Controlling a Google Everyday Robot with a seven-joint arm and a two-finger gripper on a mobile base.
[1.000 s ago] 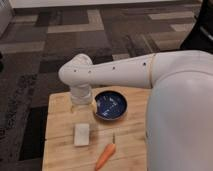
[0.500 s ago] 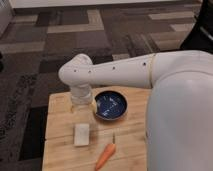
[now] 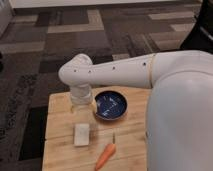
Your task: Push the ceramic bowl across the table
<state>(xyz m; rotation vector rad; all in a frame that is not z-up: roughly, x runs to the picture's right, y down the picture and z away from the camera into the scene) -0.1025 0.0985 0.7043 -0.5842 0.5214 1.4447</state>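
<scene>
Centrally, the gripper (image 3: 84, 102) hangs below the bent white arm (image 3: 115, 72) over the far left part of the table (image 3: 60, 155). It points down at the wood, and it is partly open. Just to its right in the picture, though how near it really is cannot be told, sits the ceramic bowl (image 3: 111, 106), upright on the far middle of the tabletop with faint pale marks inside. Nearer the camera, a small white block (image 3: 81, 134) lies almost directly below the gripper, apart from the bowl. A carrot (image 3: 106, 156) lies at a slant close to the near edge, right of the block. The robot's large white body (image 3: 180, 115) covers the table's right side. Patterned dark carpet (image 3: 50, 50) surrounds the table.
</scene>
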